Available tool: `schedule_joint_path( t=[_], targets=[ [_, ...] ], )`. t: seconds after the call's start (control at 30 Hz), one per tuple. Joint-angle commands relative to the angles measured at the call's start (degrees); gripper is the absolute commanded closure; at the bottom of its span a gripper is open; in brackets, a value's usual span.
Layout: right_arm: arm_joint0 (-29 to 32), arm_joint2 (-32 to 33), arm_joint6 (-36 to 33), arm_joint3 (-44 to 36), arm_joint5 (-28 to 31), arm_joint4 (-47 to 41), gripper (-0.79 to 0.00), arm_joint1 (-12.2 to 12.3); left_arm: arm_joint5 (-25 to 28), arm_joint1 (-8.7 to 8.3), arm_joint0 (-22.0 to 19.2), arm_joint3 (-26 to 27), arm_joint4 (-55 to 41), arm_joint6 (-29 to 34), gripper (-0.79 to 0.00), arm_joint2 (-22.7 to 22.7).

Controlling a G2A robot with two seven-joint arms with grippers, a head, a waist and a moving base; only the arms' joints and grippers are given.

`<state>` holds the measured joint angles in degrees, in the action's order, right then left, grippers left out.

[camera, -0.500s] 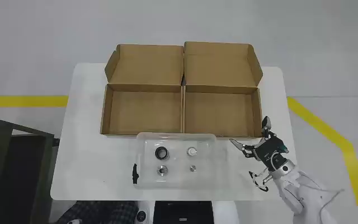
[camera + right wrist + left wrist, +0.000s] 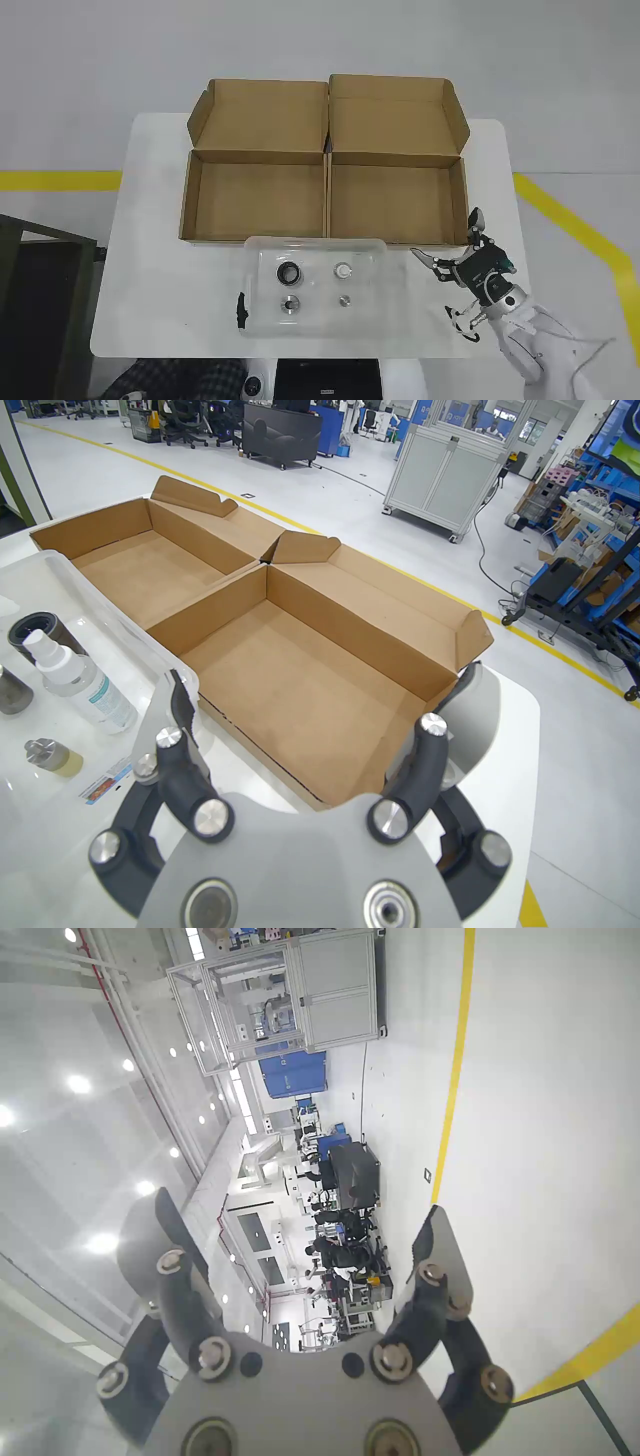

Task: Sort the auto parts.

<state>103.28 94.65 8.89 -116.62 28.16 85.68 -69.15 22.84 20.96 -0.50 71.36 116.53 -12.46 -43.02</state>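
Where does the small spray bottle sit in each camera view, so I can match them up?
Top view: the spray bottle stands in the clear tray, seen cap-on, beside the dark ring part.
Right wrist view: the spray bottle stands upright in the clear tray, close to the dark ring part.
Left wrist view: faces the factory hall, away from the table.
Shared landmark: the right cardboard box, next to the tray.

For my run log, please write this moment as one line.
right end effector: open, empty, beside tray | left end effector: open, empty | four parts in tray | both cardboard boxes empty | sorting not begun
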Motion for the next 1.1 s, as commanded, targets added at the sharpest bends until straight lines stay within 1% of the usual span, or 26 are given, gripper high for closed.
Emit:
schedule_joint_path(
  t=[0.0, 0.07, 0.2, 0.27, 0.43, 0.53, 0.8, 1.07],
  targets=[
    [-0.07, -0.18, 0.09, -0.13, 0.32, -0.19, -0.785, 0.00, 0.00, 0.00, 0.00, 0.00, 0.00, 0.00, -0.785, 0.00],
    [-0.84, -0.55, -0.57, -0.16, 2.22, -0.42, -0.785, 0.15, 0.00, 0.00, 0.00, 0.00, 0.00, 0.00, -0.785, 0.00],
    [-2.46, -2.57, -2.37, -2.38, 8.25, 1.89, -0.785, 0.62, 0.00, 0.00, 0.00, 0.00, 0.00, 0.00, -0.785, 0.00],
    [-3.37, -3.86, -3.34, -2.79, 11.03, 1.13, -0.785, 0.77, 0.00, 0.00, 0.00, 0.00, 0.00, 0.00, -0.785, 0.00],
    [-6.16, -8.54, -9.21, -3.77, 16.88, -0.13, -0.785, 1.03, 0.00, 0.00, 0.00, 0.00, 0.00, 0.00, -0.785, 0.00],
    [-8.48, -12.17, -13.80, -3.71, 19.18, -0.93, -0.785, 1.05, 0.00, 0.00, 0.00, 0.00, 0.00, 0.00, -0.785, 0.00],
    [-14.03, -20.46, -25.23, -2.45, 21.00, -2.00, -0.785, 0.92, 0.00, 0.00, 0.00, 0.00, 0.00, 0.00, -0.785, 0.00],
    [-15.99, -25.14, -32.35, -2.30, 19.86, 0.42, -0.785, 1.01, 0.00, 0.00, 0.00, 0.00, 0.00, 0.00, -0.785, 0.00]
  ],
)
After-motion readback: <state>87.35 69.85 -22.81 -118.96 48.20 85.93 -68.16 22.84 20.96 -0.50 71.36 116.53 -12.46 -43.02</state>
